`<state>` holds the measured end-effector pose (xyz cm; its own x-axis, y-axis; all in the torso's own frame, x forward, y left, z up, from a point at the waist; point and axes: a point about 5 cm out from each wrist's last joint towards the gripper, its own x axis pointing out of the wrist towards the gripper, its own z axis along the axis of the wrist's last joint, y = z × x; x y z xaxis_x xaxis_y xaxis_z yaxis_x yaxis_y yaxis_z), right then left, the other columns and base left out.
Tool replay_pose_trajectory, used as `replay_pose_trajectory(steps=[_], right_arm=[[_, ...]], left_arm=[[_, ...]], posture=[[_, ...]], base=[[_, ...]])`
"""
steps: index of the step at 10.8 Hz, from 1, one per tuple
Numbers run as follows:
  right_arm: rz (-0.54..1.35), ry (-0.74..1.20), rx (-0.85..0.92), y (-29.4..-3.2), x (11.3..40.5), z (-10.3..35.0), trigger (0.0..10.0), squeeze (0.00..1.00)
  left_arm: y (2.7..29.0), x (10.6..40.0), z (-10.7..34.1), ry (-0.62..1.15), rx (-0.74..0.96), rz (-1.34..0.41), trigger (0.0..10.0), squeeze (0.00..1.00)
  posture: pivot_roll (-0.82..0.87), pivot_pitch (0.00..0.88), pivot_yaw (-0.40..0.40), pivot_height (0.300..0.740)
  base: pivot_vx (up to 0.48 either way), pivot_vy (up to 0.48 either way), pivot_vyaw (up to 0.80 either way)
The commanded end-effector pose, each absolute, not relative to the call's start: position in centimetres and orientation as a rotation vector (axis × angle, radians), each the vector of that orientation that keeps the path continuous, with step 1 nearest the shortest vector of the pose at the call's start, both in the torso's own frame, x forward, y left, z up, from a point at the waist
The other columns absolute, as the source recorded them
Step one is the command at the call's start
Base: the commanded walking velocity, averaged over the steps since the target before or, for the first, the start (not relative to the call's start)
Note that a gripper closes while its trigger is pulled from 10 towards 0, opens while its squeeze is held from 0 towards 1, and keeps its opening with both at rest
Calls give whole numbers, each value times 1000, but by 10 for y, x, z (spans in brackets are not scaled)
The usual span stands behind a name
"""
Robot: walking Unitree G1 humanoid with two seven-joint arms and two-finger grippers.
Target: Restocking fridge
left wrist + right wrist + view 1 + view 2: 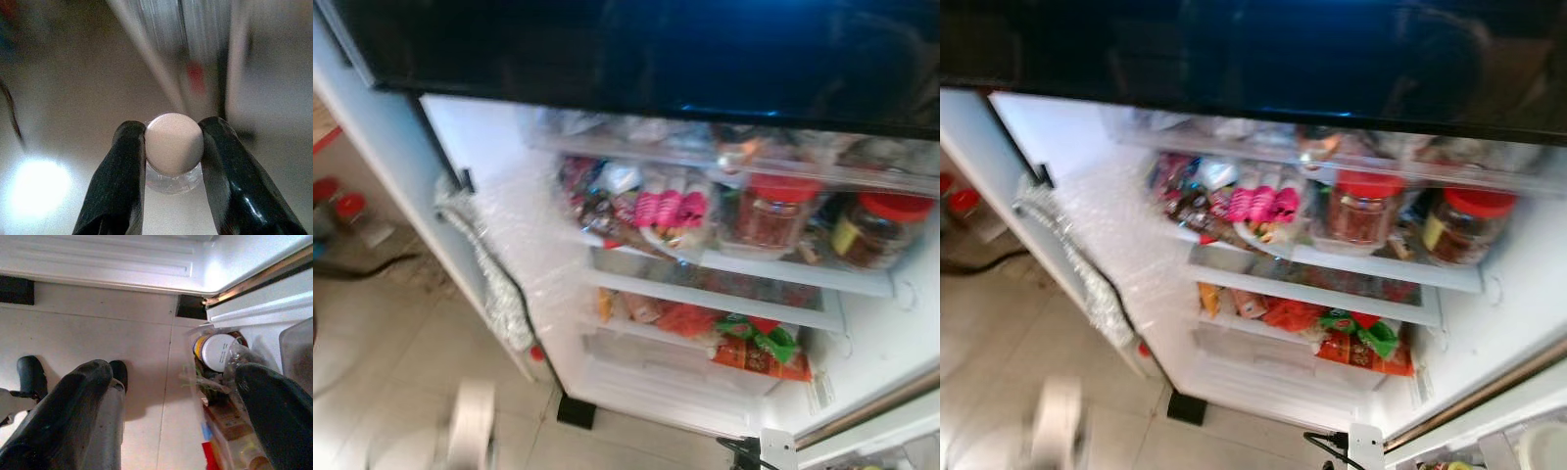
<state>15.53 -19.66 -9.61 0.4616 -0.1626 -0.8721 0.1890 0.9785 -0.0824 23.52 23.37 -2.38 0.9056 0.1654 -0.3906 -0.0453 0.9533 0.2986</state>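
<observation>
The left hand [173,147] grips a clear bottle [174,177] by its pale cap [174,143], at mid-frame in the wrist view. Judging by the look, it is light, rigid and slippery, so taking it just under the cap is safest. Its body is hidden and motion-blurred. The right hand [181,396] hangs open above the floor [98,328]. The open fridge [524,225] fills the frame's centre.

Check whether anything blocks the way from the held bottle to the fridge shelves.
No barrier shows: the door is open and the left claw grips the bottle by its cap. But the shelves are crowded with jars and packets, leaving little free room.
</observation>
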Motion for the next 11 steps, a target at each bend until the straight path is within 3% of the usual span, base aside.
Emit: replay_pose_trajectory(steps=[1,3,6,11], right_arm=[[-207,1086,25,-196,151,-98,10000,0],[-202,1086,19,-197,152,-97,10000,0],[-208,1062,35,-198,155,-96,10000,0],[-205,1067,39,-199,155,-96,10000,0]], left_arm=[[239,252,-3,301,302,118,10000,0],[212,271,31,58,308,-8,10000,0],[169,260,50,-81,308,-180,10000,0],[187,233,28,153,261,-202,10000,0]], posture=[[21,93,15,740],[32,100,12,740],[22,100,10,740],[29,94,10,740]], base=[[0,0,0],[0,0,0],[0,0,0],[0,0,0]])
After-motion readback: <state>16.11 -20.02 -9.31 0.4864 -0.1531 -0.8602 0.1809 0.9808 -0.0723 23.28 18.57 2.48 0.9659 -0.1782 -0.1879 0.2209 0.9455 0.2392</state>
